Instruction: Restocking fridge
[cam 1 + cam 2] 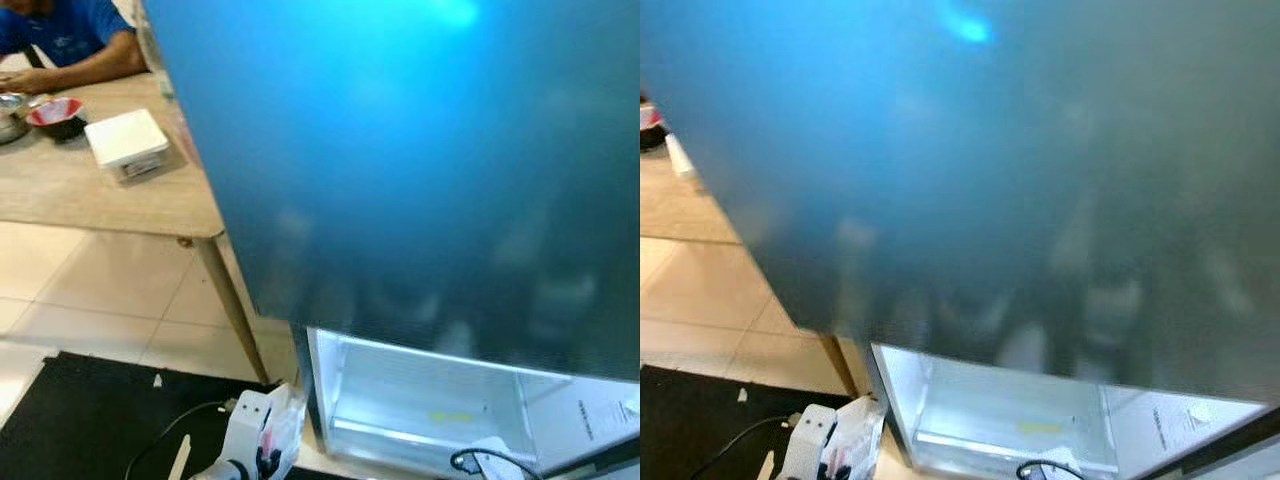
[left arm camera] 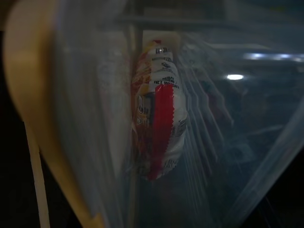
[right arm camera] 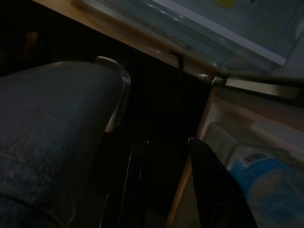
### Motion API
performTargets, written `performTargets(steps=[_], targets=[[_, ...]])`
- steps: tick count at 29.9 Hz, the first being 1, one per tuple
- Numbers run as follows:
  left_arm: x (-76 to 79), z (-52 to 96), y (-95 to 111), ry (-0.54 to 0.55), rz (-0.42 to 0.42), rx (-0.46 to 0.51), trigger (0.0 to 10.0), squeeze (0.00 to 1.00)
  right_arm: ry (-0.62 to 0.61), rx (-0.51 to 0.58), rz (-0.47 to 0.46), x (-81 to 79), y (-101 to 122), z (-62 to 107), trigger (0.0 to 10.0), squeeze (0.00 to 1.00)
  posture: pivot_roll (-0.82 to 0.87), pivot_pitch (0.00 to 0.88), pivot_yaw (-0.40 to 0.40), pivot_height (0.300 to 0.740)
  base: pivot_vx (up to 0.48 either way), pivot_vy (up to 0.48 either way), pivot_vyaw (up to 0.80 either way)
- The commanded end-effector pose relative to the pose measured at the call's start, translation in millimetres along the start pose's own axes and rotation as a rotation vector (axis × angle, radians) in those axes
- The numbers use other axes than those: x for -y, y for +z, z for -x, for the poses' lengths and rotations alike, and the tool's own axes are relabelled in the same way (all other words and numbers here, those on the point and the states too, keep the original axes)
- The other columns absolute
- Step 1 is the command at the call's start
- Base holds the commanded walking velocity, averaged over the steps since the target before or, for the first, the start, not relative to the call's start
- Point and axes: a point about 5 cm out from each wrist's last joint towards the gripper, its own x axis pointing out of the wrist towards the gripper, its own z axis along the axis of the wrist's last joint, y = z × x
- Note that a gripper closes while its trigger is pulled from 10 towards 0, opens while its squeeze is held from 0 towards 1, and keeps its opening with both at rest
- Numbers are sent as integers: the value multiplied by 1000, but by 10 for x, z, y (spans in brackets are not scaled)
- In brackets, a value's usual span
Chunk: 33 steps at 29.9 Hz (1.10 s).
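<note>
The fridge's blue-grey door [image 1: 420,150] looms close and blurred in front of me. Below it the lit lower compartment [image 1: 420,400] stands open with a clear drawer front. My left gripper [image 1: 266,462] is low beside the fridge's left edge, shut on a clear plastic bag [image 1: 288,425]. Inside the bag hangs a red, orange and white snack packet [image 2: 159,123]. My right gripper [image 3: 167,141] is down near the fridge's foot, fingers apart with nothing between them.
A wooden table [image 1: 90,190] stands at the left with a white box [image 1: 128,140], a red bowl [image 1: 56,113] and a person's arm [image 1: 85,62] on it. A black mat [image 1: 90,420] lies on the tiled floor. A blue-labelled bottle [image 3: 266,183] sits in the door shelf.
</note>
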Motion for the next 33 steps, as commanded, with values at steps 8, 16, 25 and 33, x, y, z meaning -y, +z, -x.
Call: performTargets(steps=[8, 16, 25, 33], targets=[[149, 11, -275, -67, 29, -108, 10000, 0, 9, -27, 3, -25, -70, 6, 10000, 0, -84, 61, 9, 740, -227, -247, 0], [146, 10, -267, -66, 22, -107, 10000, 0, 11, -29, 8, -20, -75, 8, 10000, 0, -86, 59, 9, 740, 0, 0, 0], [139, 8, -250, -60, 15, -95, 10000, 0, 11, -30, 12, -16, -79, 9, 10000, 0, -90, 53, 9, 740, 0, 0, 0], [115, 12, -239, -46, 26, -85, 10000, 0, 14, -30, 8, -21, -87, 11, 10000, 0, -94, 62, 10, 740, 0, 0, 0]])
